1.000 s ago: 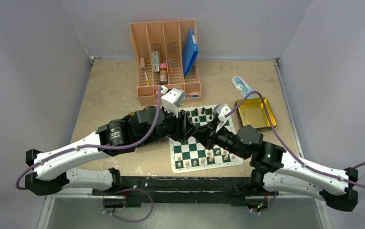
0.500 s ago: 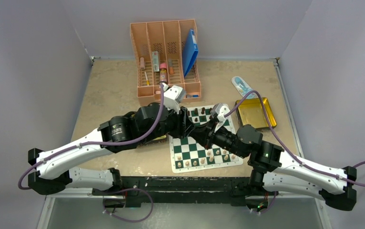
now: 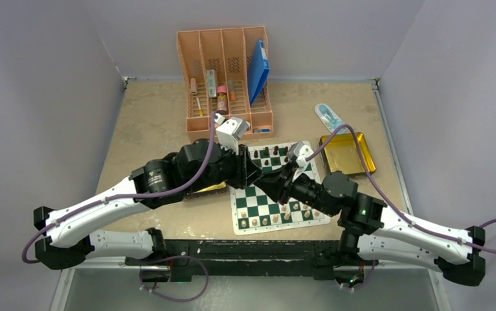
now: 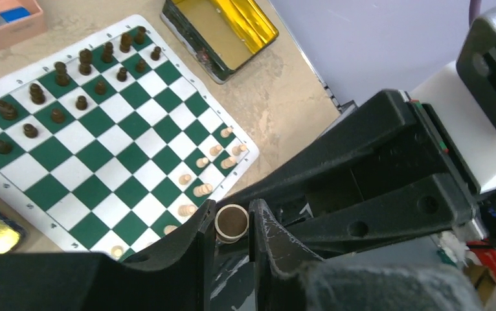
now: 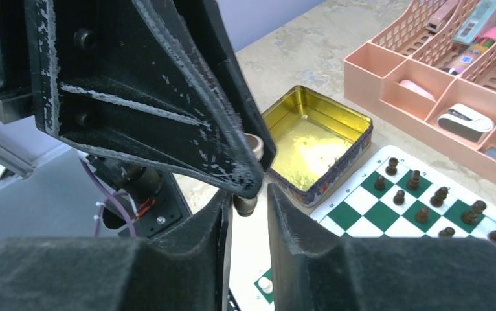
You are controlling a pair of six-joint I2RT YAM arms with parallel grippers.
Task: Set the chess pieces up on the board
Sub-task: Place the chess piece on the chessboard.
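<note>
The green-and-white board [image 3: 256,202] lies at the table's front middle. Dark chess pieces [image 4: 80,81] fill its two far rows and pale ones [image 4: 200,175] stand along its near rows. Both grippers meet tip to tip above the board's left half. My left gripper [image 4: 232,217] is shut on a pale chess piece [image 4: 232,222], whose round dark-felted base faces the left wrist camera. My right gripper [image 5: 248,194] straddles the same piece [image 5: 245,206], slightly open, with a gap at its right finger. In the top view the arms hide the piece.
A pink organiser [image 3: 229,71] with pens and a blue box stands at the back. One open gold tin [image 3: 347,152] sits right of the board. Another [image 3: 206,189] lies left of it, partly under my left arm. A clear packet [image 3: 328,116] lies behind the right tin.
My left jaws have closed onto the pale piece that the right gripper was holding. The right jaws have parted a little. The left wrist has shifted slightly left.
</note>
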